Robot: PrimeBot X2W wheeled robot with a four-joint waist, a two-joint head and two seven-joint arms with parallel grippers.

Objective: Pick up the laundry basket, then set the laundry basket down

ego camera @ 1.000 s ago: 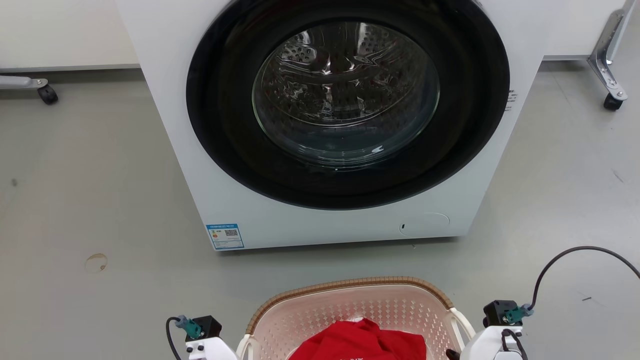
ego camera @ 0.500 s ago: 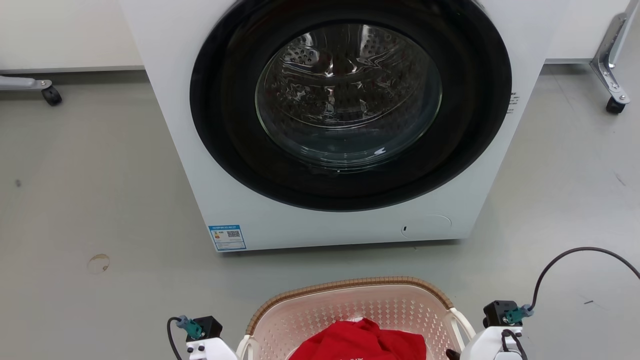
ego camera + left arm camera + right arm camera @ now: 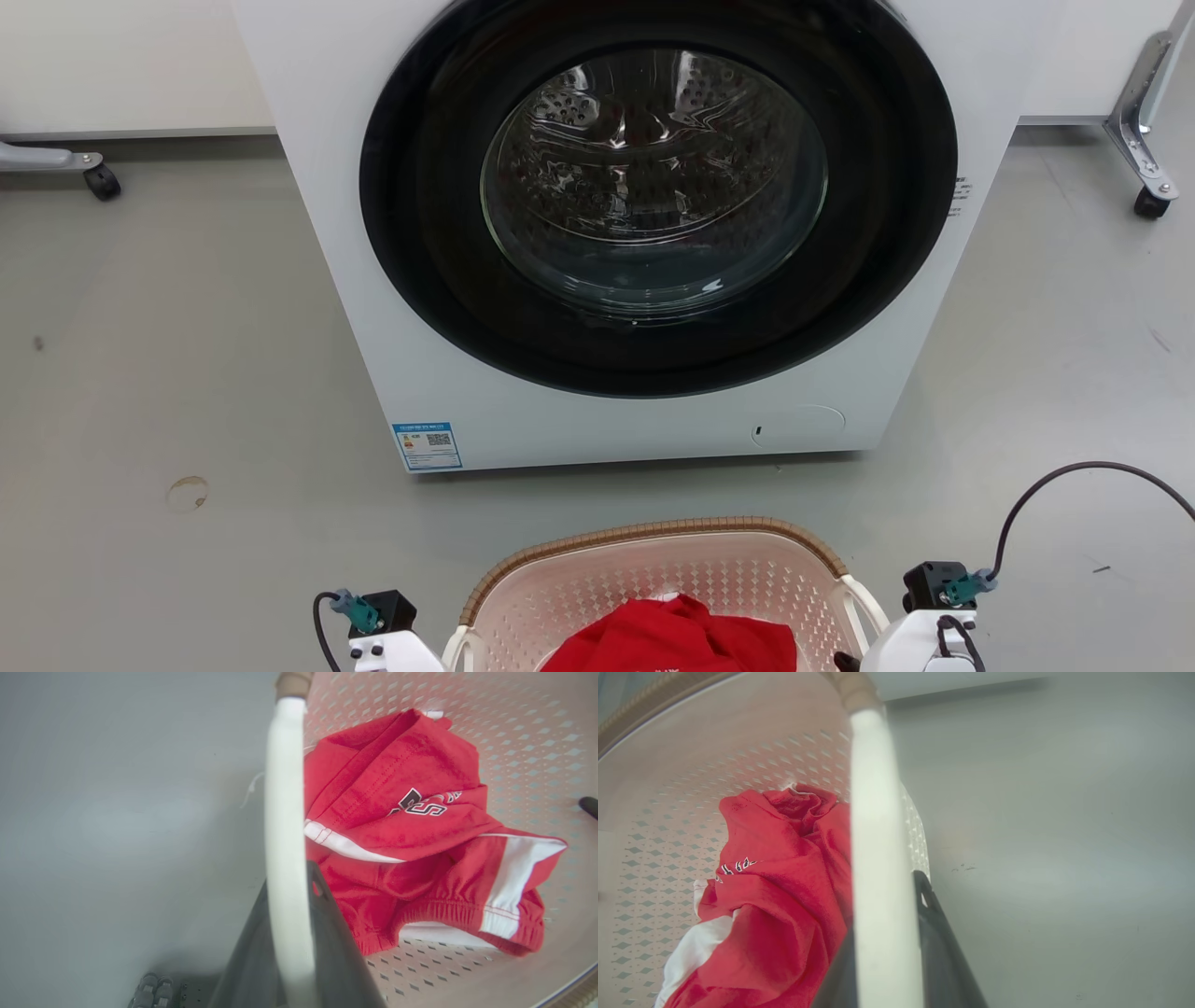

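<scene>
The left gripper has its two dark fingers one on each side of the white left handle. The jaws are closed narrow on it, with only the bar between them. The right gripper holds the right handle in the same way, one finger on the outer side and the other on the inner side of the bar.

Both handles belong to the basket, which is between the two wrists at the bottom middle of the head view. Its brown rim curves toward the washer. Inside lies a crumpled red garment with white stripes and some dark letters, against the perforated wall. I cannot tell if the bottom of the basket touches the floor.

A black cable loops up from the right wrist over the grey floor. A strip of bare floor separates the basket from the washer. The washer is white, with a round dark door and a glass window that shows the metal drum. A small blue label is at the lower left of its front. Far back, a castor stands at the left and another castor at the right.
</scene>
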